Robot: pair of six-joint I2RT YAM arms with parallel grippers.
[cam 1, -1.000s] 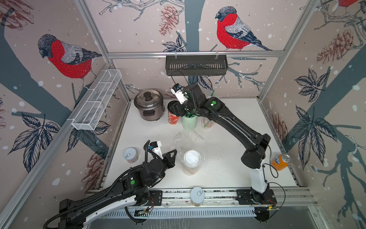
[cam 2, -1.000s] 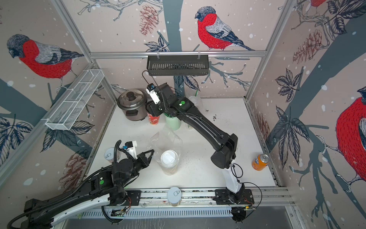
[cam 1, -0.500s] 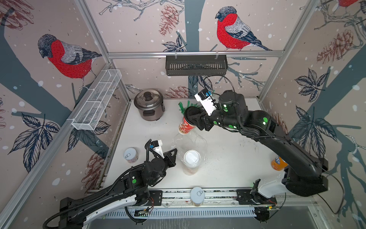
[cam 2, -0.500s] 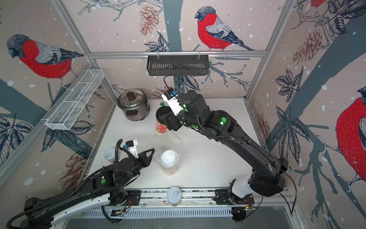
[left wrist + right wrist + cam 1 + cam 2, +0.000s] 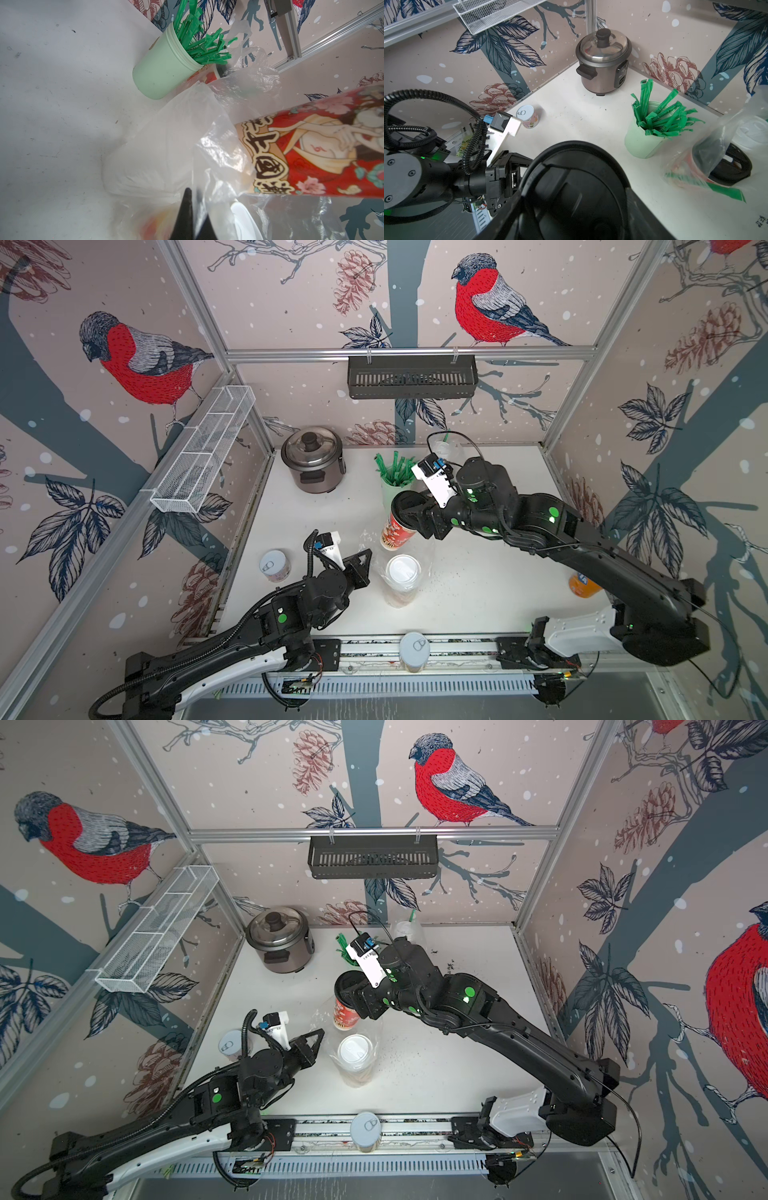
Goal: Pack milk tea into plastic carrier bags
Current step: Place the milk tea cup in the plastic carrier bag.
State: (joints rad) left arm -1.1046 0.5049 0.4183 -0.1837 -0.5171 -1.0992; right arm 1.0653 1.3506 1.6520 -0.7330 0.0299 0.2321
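We are loading the second cup. Our right gripper (image 5: 411, 516) clasps the tilted black-lidded cup (image 5: 394, 534), at 12 o'clock from the white-lidded cup (image 5: 402, 571) inside the bag (image 5: 162, 149). Our closed left gripper (image 5: 367, 559) pinches the bag's edge. Next, we judge, straighten it and lower it in.

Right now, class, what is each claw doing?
Left claw: shut, pinching the clear plastic carrier bag.
Right claw: closed around the black-lidded milk tea cup.

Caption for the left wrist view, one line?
Left gripper pinches the clear bag while a red-printed cup hangs at its mouth; green straw cup behind.
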